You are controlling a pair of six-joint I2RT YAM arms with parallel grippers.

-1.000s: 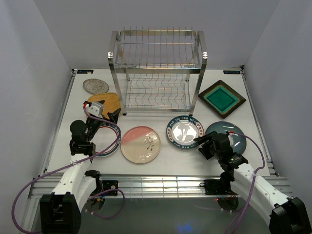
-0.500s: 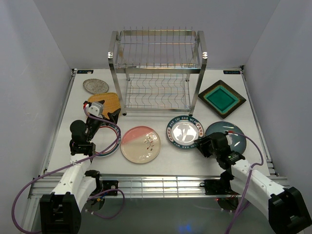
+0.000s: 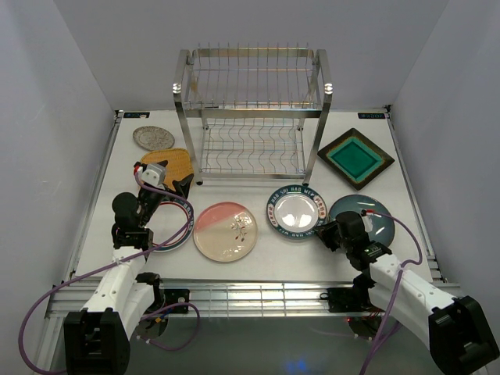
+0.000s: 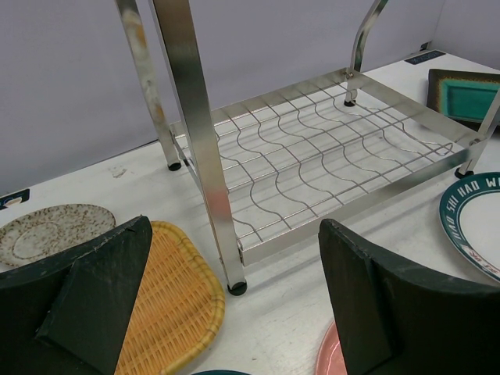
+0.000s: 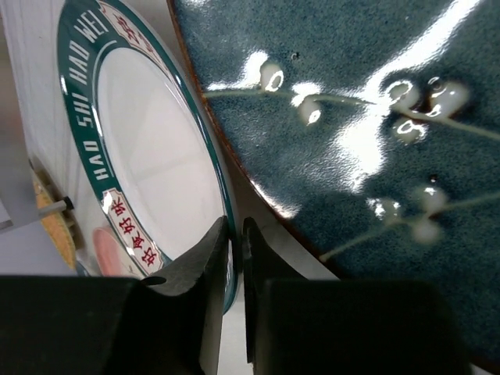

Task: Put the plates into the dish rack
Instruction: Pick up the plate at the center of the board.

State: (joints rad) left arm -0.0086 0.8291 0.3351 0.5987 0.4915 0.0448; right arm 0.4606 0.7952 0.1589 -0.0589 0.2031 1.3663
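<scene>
Right wrist camera: my right gripper (image 5: 235,254) pinches the edge of the green-rimmed plate (image 5: 156,172) between its fingers. The dark blue plate (image 5: 351,117) lies just right of them. My left gripper (image 4: 234,226) gapes wide, with the dish rack (image 4: 312,156) ahead.

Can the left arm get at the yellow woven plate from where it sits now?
Probably yes. The left gripper is open right over the yellow woven plate, and nothing lies on the plate. The dish rack has a post standing close beside it, so that side looks tight.
</scene>
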